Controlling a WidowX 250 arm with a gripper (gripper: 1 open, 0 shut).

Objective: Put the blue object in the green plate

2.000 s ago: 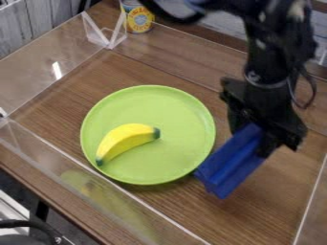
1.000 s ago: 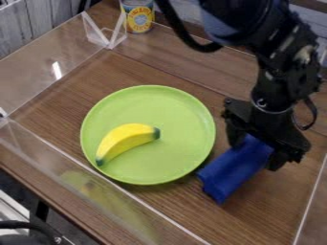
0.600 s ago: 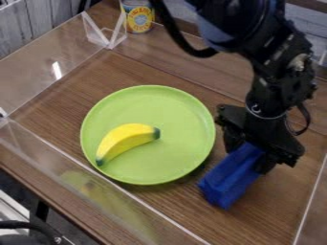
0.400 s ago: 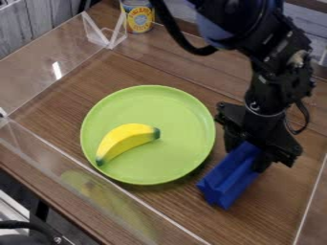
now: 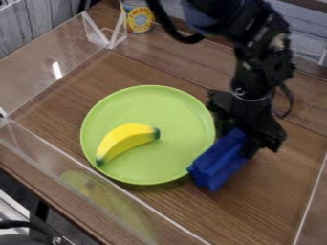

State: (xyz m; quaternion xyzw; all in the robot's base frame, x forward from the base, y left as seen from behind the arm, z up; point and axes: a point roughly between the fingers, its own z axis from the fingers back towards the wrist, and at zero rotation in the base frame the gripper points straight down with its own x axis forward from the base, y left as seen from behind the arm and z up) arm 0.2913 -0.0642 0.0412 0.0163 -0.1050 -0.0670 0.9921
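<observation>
Since the earlier frame, gripper (image 5: 247,134) and blue object (image 5: 219,160) have shifted left together, the block's lower end now touching the green plate's (image 5: 141,99) right rim. Left to right we list: yellow banana (image 5: 124,141) lying left of centre on the plate; plate; block at lower right, long axis running lower left to upper right. We judge the jaws partly closed on its upper end, the plate's bare area up-left.
</observation>
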